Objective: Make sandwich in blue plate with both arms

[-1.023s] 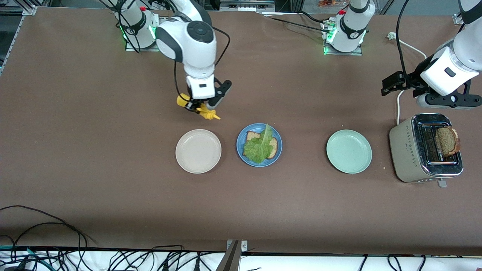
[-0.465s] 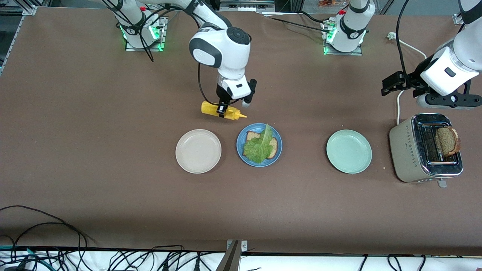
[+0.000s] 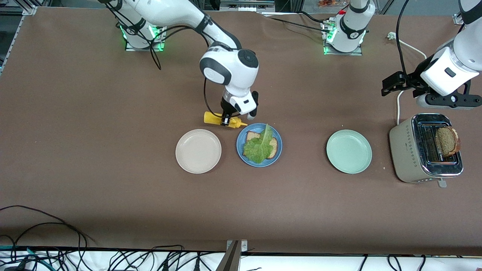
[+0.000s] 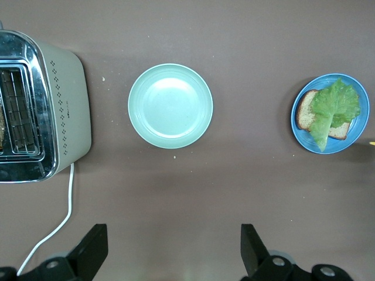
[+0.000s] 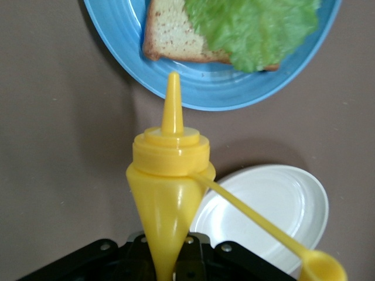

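The blue plate (image 3: pixel 241 152) holds one slice of brown bread (image 3: pixel 251 136) with a ruffled green lettuce leaf (image 3: pixel 259 147) lying on it. My right gripper (image 3: pixel 226 121) is shut on a yellow squeeze bottle (image 3: pixel 212 118), held level just above the table beside the plate's rim. In the right wrist view the bottle (image 5: pixel 170 175) points its nozzle at the plate (image 5: pixel 205 93) and bread (image 5: pixel 170 35), with its cap hanging loose on a strap. A second bread slice (image 3: pixel 447 141) stands in the toaster (image 3: pixel 406 150). My left gripper (image 3: pixel 385 86) hangs open and empty above the table beside the toaster.
A cream-white plate (image 3: pixel 198 151) sits beside the blue plate toward the right arm's end. A pale green plate (image 3: pixel 349 151) lies between the blue plate and the toaster. The toaster's white cord (image 3: pixel 398 107) runs toward the robots' bases. Cables lie along the table's near edge.
My right arm has carried the yellow bottle toward the blue plate and lower, and the bottle now lies level with its nozzle at the plate's rim. The left arm has not moved.
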